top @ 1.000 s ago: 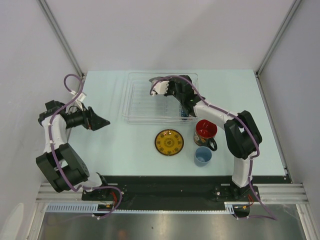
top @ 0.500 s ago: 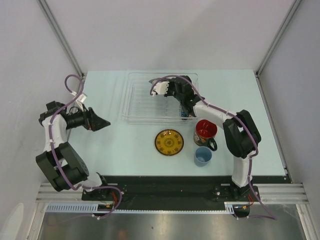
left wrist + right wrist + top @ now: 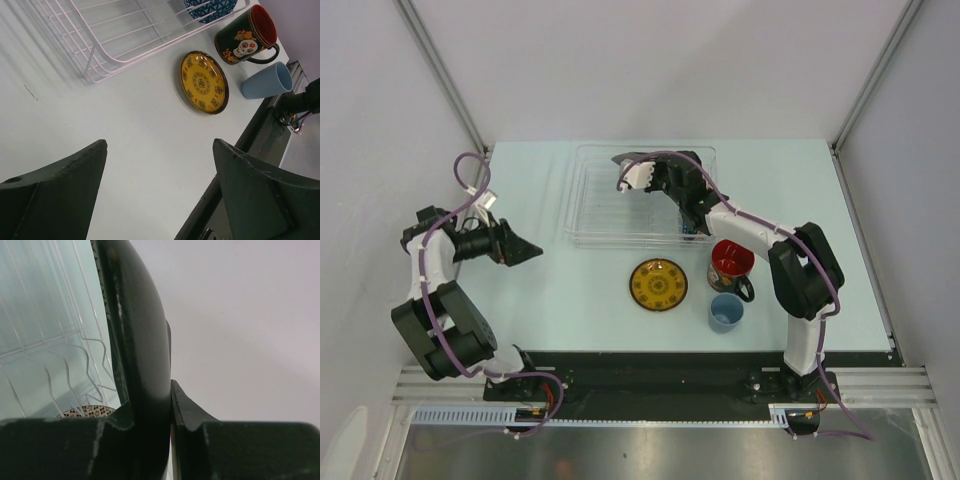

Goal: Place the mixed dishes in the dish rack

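Observation:
My right gripper [image 3: 638, 176] is shut on the black square floral plate [image 3: 623, 160] and holds it on edge above the white dish rack [image 3: 582, 200]. In the right wrist view the plate's dark rim [image 3: 135, 330] sits clamped between my fingers, with the rack's ribs [image 3: 45, 340] below and a beige patterned bowl rim [image 3: 87, 411] beside them. The blue patterned bowl [image 3: 690, 229] is in the rack's near right corner, partly under my arm. The yellow saucer [image 3: 658, 284], red-inside mug [image 3: 730, 262] and light-blue cup [image 3: 726, 312] stand on the table. My left gripper [image 3: 527, 248] is open and empty, left of the rack.
The left wrist view shows the rack's corner [image 3: 100, 45], the blue bowl [image 3: 210, 7], saucer [image 3: 204, 82], mug [image 3: 245, 35] and cup [image 3: 267, 80], with the table's black front rail [image 3: 235, 165] close by. White walls enclose the table on three sides.
My right gripper still holds the plate over the rack. My left gripper has dropped a little toward the near side.

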Robot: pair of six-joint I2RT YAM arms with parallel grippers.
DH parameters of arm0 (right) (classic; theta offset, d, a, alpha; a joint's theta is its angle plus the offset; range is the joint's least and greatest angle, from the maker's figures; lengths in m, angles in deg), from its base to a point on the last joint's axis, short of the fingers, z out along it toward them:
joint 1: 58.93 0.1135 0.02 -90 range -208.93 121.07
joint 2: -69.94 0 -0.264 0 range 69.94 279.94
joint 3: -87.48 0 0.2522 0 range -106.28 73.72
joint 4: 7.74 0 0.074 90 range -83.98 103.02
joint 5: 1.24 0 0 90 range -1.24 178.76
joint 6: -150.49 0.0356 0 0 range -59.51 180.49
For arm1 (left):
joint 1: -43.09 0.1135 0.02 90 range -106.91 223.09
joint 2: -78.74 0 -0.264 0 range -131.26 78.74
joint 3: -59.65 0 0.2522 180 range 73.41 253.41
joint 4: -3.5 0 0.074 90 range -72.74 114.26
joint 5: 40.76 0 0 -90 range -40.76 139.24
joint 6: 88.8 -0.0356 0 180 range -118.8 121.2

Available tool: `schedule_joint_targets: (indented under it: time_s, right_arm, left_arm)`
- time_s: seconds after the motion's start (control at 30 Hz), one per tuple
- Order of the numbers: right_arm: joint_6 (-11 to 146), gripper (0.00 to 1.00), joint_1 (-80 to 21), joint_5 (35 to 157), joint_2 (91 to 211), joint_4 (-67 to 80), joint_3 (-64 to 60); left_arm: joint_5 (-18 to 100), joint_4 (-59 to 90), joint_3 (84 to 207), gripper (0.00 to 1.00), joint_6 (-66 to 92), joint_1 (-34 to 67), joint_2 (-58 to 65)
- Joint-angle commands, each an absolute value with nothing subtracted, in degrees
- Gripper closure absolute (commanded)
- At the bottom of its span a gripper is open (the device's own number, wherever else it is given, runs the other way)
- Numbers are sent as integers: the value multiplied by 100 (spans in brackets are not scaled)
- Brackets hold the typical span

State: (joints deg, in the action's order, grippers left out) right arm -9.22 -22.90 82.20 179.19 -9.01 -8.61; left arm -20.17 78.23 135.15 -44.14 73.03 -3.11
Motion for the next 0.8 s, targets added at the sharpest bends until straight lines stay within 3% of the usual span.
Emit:
schedule_joint_targets:
  time_s: [0.0, 0.77]
  right_arm:
    - [-1123, 100, -2289, 8235, 17269, -2149, -1198]
    - [-832, 100, -2966, 8648, 18077, -2176, -1373]
  left_arm:
    - [-2309, 7869, 13458, 8, -4749, 7271, -309]
    - [-2388, 8115, 13661, 9, -4863, 7174, -353]
